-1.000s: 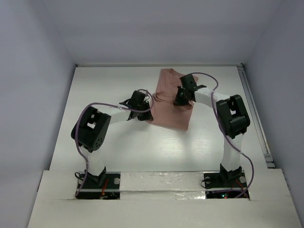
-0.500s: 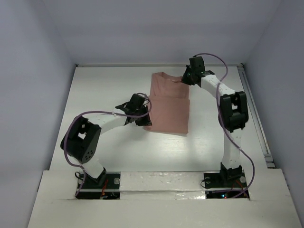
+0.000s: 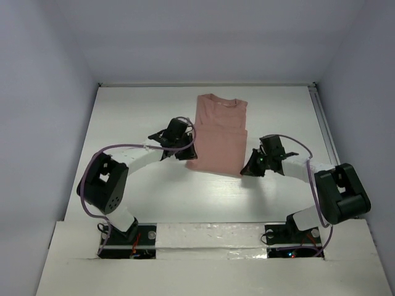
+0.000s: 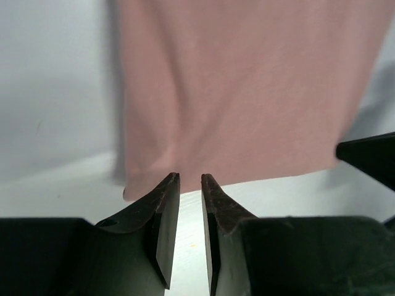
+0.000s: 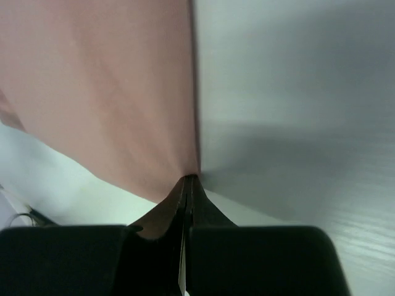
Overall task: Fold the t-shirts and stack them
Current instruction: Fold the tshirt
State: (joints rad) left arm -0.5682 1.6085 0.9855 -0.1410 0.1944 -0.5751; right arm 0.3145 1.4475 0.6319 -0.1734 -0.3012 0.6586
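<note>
The salmon-pink t-shirt (image 3: 219, 132) lies flat at the middle back of the white table, folded into a long rectangle with the collar at the far end. My left gripper (image 3: 185, 152) is at its near left corner. In the left wrist view the jaws (image 4: 189, 177) stand slightly apart with only bare table between them, tips at the shirt's (image 4: 247, 92) near hem. My right gripper (image 3: 246, 170) is at the near right corner. In the right wrist view it (image 5: 189, 177) is shut, tips touching the shirt's (image 5: 105, 92) right edge; no fabric shows between the jaws.
Pale walls close the table (image 3: 142, 111) on the left, back and right. A metal rail (image 3: 328, 145) runs along the right edge. The right gripper's black tip (image 4: 370, 157) shows in the left wrist view.
The right arm has swung from the shirt's collar down to its near right corner. The shirt, crumpled a second ago, now lies flat. The left gripper stayed at the near left corner.
</note>
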